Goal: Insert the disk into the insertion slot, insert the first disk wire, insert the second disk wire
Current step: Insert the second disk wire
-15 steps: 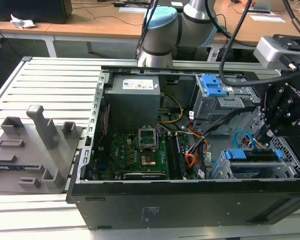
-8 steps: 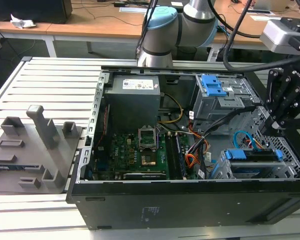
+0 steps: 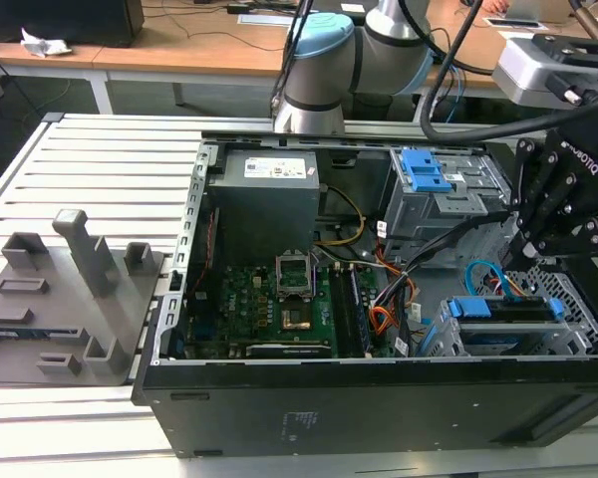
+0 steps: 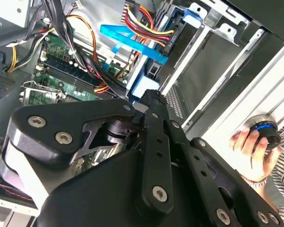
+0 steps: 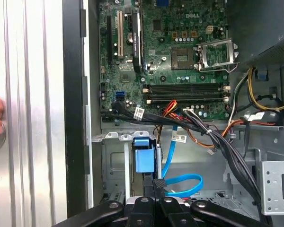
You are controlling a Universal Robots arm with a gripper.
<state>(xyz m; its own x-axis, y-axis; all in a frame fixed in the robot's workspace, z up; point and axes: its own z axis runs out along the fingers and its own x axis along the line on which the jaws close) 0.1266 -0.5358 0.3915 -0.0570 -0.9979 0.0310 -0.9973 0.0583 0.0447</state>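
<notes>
The disk's blue carrier frame (image 3: 500, 308) sits inside the insertion slot (image 3: 570, 299), a silver perforated cage at the case's near corner on the exterior view's right. My black gripper (image 3: 531, 249) hangs just above it, fingers shut. In the first wrist view the fingertips (image 5: 157, 183) meet beside the blue frame (image 5: 144, 158) and the looping light-blue second disk wire (image 5: 184, 183); nothing shows between them. The red, yellow and black first disk wire (image 5: 171, 108) lies at the disk's end. In the second wrist view the light-blue wire (image 4: 128, 40) crosses behind my gripper (image 4: 151, 97).
A taller grey cage with a blue latch (image 3: 426, 171) stands behind the slot. Thick black cables (image 5: 227, 151) cross the case beside the motherboard (image 3: 279, 299). A person's hand (image 4: 253, 146) rests on a round knob on the slatted table. A grey fixture tray (image 3: 60, 289) lies on the exterior view's left.
</notes>
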